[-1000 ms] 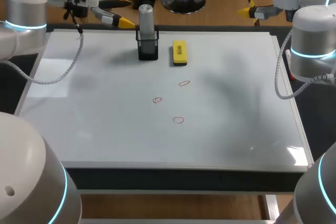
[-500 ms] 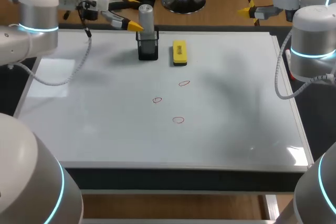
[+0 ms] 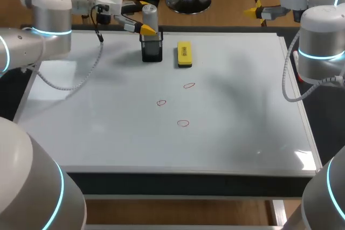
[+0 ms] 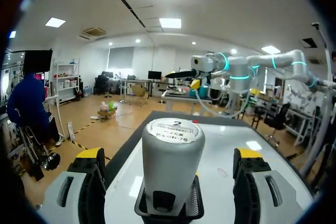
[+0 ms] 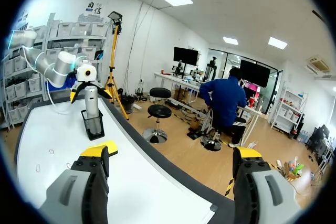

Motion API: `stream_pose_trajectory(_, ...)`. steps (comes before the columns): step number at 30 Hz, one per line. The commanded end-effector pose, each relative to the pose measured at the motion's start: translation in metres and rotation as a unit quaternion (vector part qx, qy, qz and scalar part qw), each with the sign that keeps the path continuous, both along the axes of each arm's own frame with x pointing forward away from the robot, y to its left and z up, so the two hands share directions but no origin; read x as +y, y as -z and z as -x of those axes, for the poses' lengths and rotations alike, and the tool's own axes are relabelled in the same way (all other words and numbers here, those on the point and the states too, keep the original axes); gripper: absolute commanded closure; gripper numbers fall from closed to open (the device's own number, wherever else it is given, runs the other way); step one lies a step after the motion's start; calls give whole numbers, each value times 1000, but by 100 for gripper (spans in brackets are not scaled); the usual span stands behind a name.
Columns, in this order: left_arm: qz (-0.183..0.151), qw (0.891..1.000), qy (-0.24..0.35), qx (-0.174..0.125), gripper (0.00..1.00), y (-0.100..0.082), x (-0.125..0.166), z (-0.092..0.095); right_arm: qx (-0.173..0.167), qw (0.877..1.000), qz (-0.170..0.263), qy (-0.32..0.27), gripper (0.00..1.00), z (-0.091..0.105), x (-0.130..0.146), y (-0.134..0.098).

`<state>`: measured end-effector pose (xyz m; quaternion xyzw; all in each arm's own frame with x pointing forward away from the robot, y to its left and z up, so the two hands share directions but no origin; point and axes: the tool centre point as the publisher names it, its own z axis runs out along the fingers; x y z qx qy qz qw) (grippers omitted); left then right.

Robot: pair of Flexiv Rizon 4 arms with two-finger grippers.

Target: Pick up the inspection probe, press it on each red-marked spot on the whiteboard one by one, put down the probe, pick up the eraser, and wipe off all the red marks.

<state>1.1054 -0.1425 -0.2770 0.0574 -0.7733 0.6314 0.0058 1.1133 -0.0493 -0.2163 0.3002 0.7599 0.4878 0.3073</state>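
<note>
The inspection probe (image 3: 149, 16), a grey cylinder, stands upright in a black mesh holder (image 3: 152, 50) close to the whiteboard's (image 3: 97, 133) far edge. The left gripper (image 3: 142, 21) is at the probe's upper part. In the left wrist view its 2 fingers (image 4: 90, 182) are spread apart and straddle the probe (image 4: 172, 166), with a gap on each side and neither touching. A yellow eraser (image 3: 184, 54) lies flat just to the right of the holder, not touching it. 3 red marks (image 3: 183, 123) sit around the board's middle, well apart from holder and eraser. Broad bare board lies to their left, right and near side. The right gripper (image 5: 170, 153) hangs past the board's far right corner, fingers wide apart, holding nothing.
</note>
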Motion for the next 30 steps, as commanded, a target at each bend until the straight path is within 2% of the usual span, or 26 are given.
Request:
stream_pose_trajectory(1,4,1000,-3,-2,0,6,-7,-5,1,1000,0,-1,0,0,0,0)
stream_pose_trajectory(16,12,1000,-18,-3,0,8,-11,-14,1,1000,0,-1,0,0,0,0)
stream_pose_trajectory(18,14,1000,-19,-3,37,8,-10,-15,1,1000,0,-1,0,0,0,0)
stream_pose_trajectory(19,14,1000,-20,-3,53,8,-10,-15,1,1000,0,-1,0,0,0,0)
stream_pose_trajectory(20,14,1000,-20,-3,59,8,-10,-16,1,1000,0,-1,0,0,0,0)
stream_pose_trajectory(22,16,1000,-21,-4,100,9,-9,-17,1,1000,0,-1,0,0,0,0)
stream_pose_trajectory(30,19,1000,-15,-13,100,4,-9,-13,1,1000,0,-1,0,0,0,0)
